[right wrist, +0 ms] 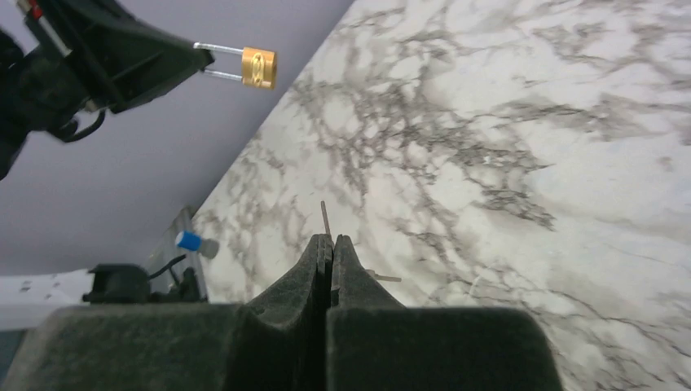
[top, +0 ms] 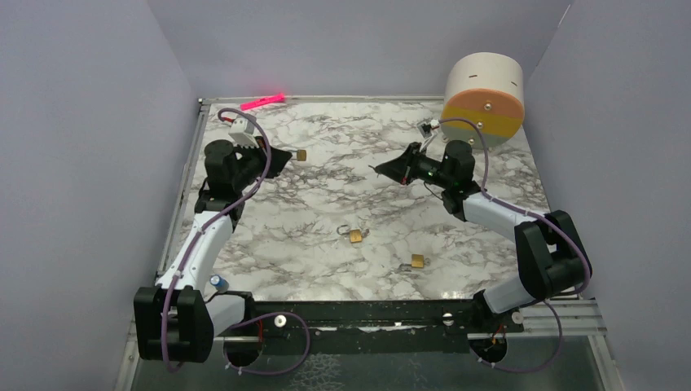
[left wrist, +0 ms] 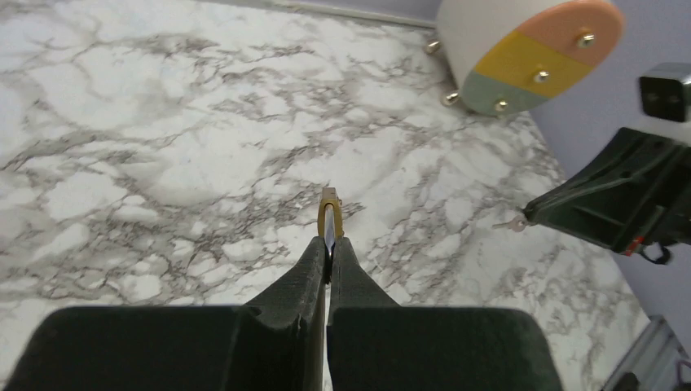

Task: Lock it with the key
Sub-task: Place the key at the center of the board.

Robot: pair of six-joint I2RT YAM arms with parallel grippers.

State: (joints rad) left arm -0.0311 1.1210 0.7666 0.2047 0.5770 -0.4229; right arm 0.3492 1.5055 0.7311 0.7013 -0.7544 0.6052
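My left gripper (top: 287, 154) is shut on the silver shackle (right wrist: 218, 61) of a small brass padlock (top: 301, 154), held above the back left of the marble table (top: 326, 277). In the left wrist view the padlock (left wrist: 328, 213) shows edge-on past the shut fingertips (left wrist: 314, 252). My right gripper (top: 379, 169) is shut on the key (right wrist: 325, 218), whose thin blade pokes out past the tips and points left toward the padlock (right wrist: 258, 68). From the left wrist the key (left wrist: 513, 222) shows at the right gripper's tip (left wrist: 534, 213). A gap separates key and padlock.
Two more brass padlocks lie on the table, one with its shackle open near the middle (top: 354, 235) and one nearer the front (top: 416, 261). A round drum with an orange and yellow face (top: 485, 98) stands at the back right. A pink object (top: 262, 102) lies at the back edge.
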